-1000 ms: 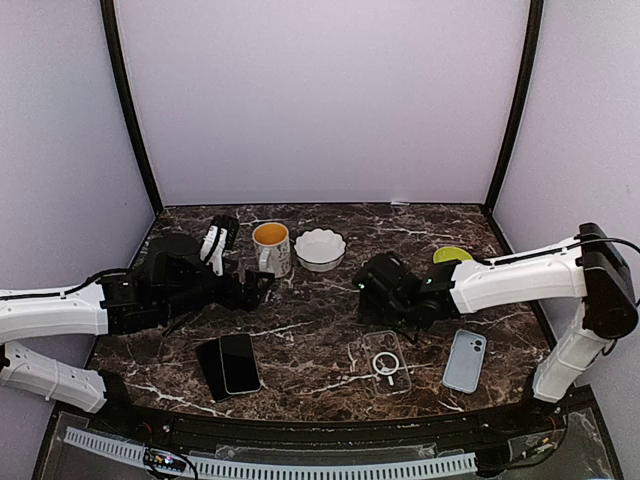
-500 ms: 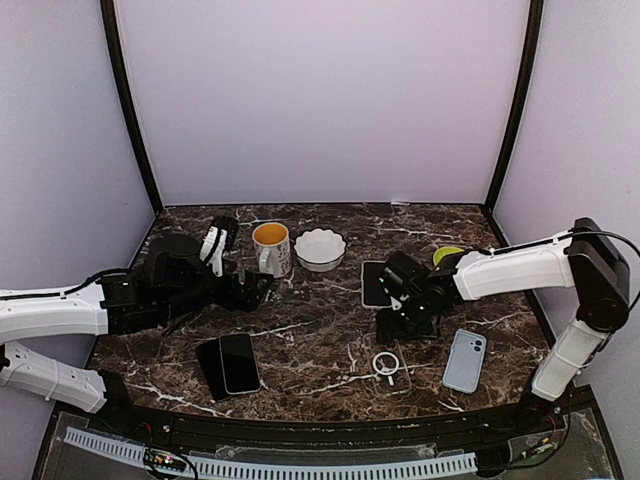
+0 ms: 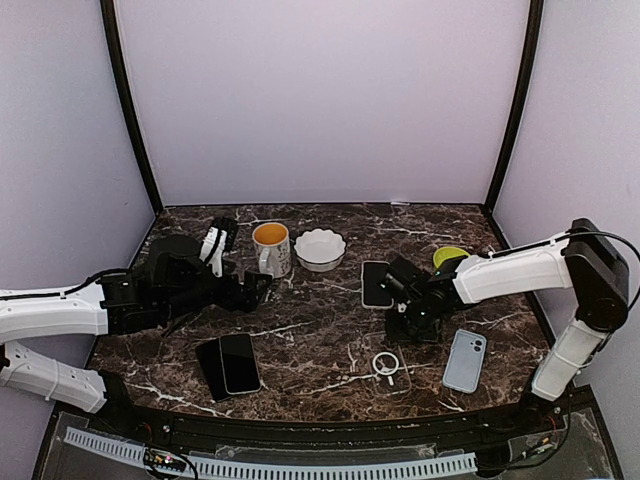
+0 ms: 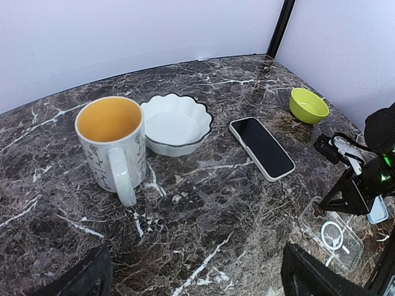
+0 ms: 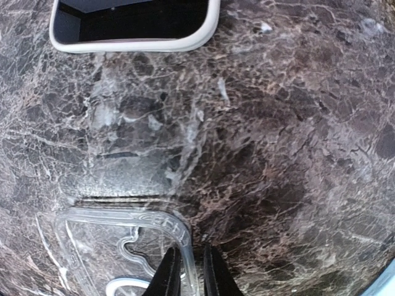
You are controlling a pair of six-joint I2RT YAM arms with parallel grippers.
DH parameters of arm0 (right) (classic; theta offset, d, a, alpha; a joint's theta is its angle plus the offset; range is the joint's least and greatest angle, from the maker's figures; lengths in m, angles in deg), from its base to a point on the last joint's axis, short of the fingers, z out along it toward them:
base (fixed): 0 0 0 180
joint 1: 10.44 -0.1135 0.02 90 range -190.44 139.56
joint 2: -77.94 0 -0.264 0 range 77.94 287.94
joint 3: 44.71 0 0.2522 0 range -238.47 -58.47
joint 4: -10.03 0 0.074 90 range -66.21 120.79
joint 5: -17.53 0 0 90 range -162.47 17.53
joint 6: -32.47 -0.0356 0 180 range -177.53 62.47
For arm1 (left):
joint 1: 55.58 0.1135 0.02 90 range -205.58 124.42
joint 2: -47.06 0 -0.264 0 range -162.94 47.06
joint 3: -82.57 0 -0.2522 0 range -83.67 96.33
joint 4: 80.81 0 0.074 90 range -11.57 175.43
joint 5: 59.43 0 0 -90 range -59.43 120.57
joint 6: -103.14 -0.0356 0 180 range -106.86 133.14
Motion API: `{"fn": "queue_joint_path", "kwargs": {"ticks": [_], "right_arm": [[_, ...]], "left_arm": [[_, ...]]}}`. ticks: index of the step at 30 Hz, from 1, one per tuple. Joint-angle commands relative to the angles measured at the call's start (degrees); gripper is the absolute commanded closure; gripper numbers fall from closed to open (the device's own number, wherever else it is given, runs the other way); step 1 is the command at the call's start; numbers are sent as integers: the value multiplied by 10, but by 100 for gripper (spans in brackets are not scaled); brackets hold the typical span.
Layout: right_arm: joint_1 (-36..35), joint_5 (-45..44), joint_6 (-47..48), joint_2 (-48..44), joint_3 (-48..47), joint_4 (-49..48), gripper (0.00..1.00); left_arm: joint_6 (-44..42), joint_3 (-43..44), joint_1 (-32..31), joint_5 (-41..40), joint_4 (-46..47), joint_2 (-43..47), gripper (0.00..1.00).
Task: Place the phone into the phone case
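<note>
The phone point(image 3: 375, 283), black screen up with a white rim, lies flat right of centre; it also shows in the left wrist view point(image 4: 262, 148) and at the top of the right wrist view point(image 5: 133, 21). The clear phone case point(image 3: 386, 366) with a white ring lies nearer the front edge point(image 4: 330, 234). My right gripper point(image 3: 402, 332) is down at the case's far corner, and its jaws point(image 5: 190, 271) are still closing on the case's clear rim point(image 5: 185, 237). My left gripper point(image 3: 258, 285) hovers open near the mug, its two fingers at the bottom corners point(image 4: 191, 283) with nothing between them.
A patterned mug point(image 3: 271, 247) with an orange inside and a white scalloped bowl point(image 3: 319, 249) stand at the back. A green bowl point(image 3: 451, 256) sits back right. Two dark phones point(image 3: 228, 365) lie front left, a light blue phone point(image 3: 464, 361) front right.
My right arm has swung right and toward the front, uncovering the phone, and its jaws have narrowed around the case's rim. The left arm has not moved.
</note>
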Motion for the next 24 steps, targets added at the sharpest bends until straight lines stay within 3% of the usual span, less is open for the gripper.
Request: {"fn": "queue_joint_path", "kwargs": {"ticks": [1, 8, 24], "right_arm": [[-8, -36, -24, 1, -7, 33, 89], [-16, -53, -55, -2, 0, 47, 97], [-44, -50, -41, 24, -27, 60, 97]], "left_arm": [[-1, -5, 4, -7, 6, 3, 2], [-3, -6, 4, -7, 6, 5, 3], [-8, -11, 4, -14, 7, 11, 2]]}}
